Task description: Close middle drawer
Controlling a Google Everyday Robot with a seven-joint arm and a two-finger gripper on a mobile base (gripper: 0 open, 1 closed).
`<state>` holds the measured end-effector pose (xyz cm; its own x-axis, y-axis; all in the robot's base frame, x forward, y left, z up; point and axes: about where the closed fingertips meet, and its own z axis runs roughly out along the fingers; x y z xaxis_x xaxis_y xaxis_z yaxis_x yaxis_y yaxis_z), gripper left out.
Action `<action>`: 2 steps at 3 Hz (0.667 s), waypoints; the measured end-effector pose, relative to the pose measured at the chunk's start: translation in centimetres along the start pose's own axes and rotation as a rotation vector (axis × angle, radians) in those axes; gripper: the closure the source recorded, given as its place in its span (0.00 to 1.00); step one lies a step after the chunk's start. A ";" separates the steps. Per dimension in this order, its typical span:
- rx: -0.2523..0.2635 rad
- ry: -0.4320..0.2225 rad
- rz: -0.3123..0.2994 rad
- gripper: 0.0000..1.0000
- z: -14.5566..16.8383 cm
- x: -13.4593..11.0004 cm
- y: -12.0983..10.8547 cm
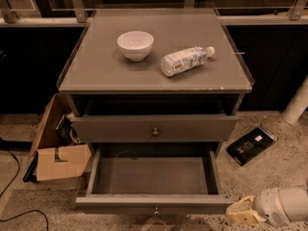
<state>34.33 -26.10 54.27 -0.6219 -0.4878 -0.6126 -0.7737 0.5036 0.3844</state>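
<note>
The middle drawer [152, 176] stands pulled far out of the cabinet [154, 88]. Its slim front and small round knob [155, 210] sit at the bottom edge of the view, well forward of the taller-fronted drawer [154, 127] above it, which is itself out only a little. So the task is not yet done: the drawer's whole travel has to be pushed back.

The gripper [244, 211] is low at the right, just beside the drawer's right front corner and at about the height of its front — a placing that reads as readiness to press on the front face rather than to take the knob. I cannot tell whether it touches the wood; it is closed and appears to hold nothing.

A push so far off centre could skew the drawer on its runners, so contact nearer the knob would likely go more evenly. On the top surface [96, 71] a white bowl [135, 44] and a plastic bottle [185, 60] lying on its side are well apart from this — though a hard shove might set the bottle rolling.
</note>
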 end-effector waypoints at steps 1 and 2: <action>-0.021 -0.020 -0.053 1.00 0.8 -0.1 -0.1; -0.081 -0.058 -0.200 1.00 4.1 0.4 -0.9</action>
<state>35.27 -23.80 50.83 -0.4490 -0.5290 -0.7201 -0.8895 0.3411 0.3040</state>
